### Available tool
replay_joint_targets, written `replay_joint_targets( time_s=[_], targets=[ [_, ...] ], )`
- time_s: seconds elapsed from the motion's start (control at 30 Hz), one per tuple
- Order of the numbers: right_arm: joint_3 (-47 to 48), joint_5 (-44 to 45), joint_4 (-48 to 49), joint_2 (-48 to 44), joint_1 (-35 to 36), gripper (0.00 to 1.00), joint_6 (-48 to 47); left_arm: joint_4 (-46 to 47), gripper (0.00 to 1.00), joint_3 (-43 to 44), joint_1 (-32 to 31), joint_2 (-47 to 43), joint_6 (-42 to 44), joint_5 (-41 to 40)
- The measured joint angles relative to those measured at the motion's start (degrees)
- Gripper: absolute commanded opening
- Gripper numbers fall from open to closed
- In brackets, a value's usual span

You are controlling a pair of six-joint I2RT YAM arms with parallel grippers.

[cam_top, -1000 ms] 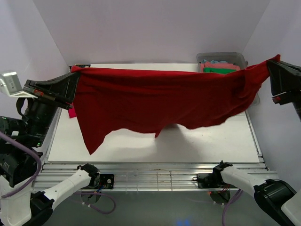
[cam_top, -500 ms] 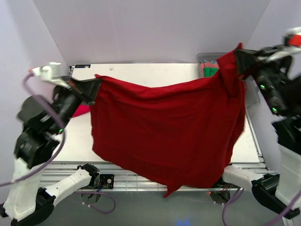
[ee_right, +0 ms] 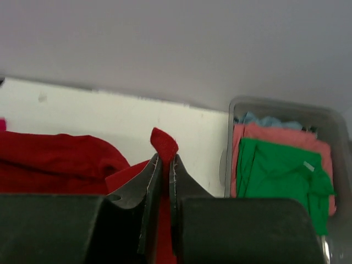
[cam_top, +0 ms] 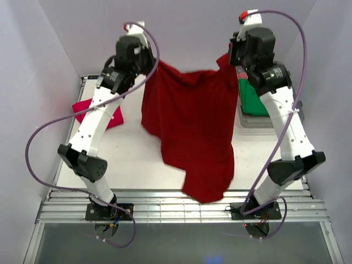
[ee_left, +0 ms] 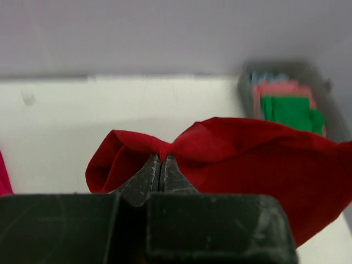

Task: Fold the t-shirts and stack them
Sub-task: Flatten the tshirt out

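Observation:
A dark red t-shirt (cam_top: 192, 121) hangs in the air between my two raised arms, its lower end draping to the table's near edge. My left gripper (cam_top: 157, 65) is shut on its left top corner; the pinched cloth shows in the left wrist view (ee_left: 163, 154). My right gripper (cam_top: 224, 59) is shut on the right top corner (ee_right: 164, 157). A pinkish-red t-shirt (cam_top: 93, 113) lies folded at the table's left side. Green (cam_top: 254, 99) and coral (ee_right: 275, 137) t-shirts lie in the tub.
A clear grey plastic tub (cam_top: 250, 122) stands at the back right of the white table (cam_top: 132, 159), also in the right wrist view (ee_right: 335, 124). Grey walls enclose the back and both sides. A metal rail runs along the table's near edge.
Both arms have swung down and toward the back, bringing the grippers closer together. The dark red shirt went from spread wide to hanging narrower and long toward the near edge.

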Motion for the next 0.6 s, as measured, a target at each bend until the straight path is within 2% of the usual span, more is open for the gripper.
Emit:
replay_joint_targets(
  time_s=[0.1,0.2,0.27,0.43,0.6],
  targets=[
    [12.0,-0.04,1.75,5.64,-1.77,0.08,-1.01,2.64,0.0,14.58,3.52,5.99,1.66,0.39],
    [18.84,-0.31,4.81,6.03,-3.72,0.08,-2.51,7.52,0.0,17.22,6.08,4.35,2.38,0.44],
    [18.16,-0.55,7.19,3.45,-4.66,0.08,-3.45,11.89,0.0,13.22,6.49,0.55,3.08,0.42],
    [4.26,-2.12,13.46,-8.28,-5.73,0.08,-5.7,22.32,0.0,-6.23,6.16,-12.92,5.44,0.44],
    [-21.88,-5.42,19.23,-19.5,-5.73,0.08,-6.01,30.84,0.0,-30.73,6.08,-23.85,6.29,1.11]
  ],
)
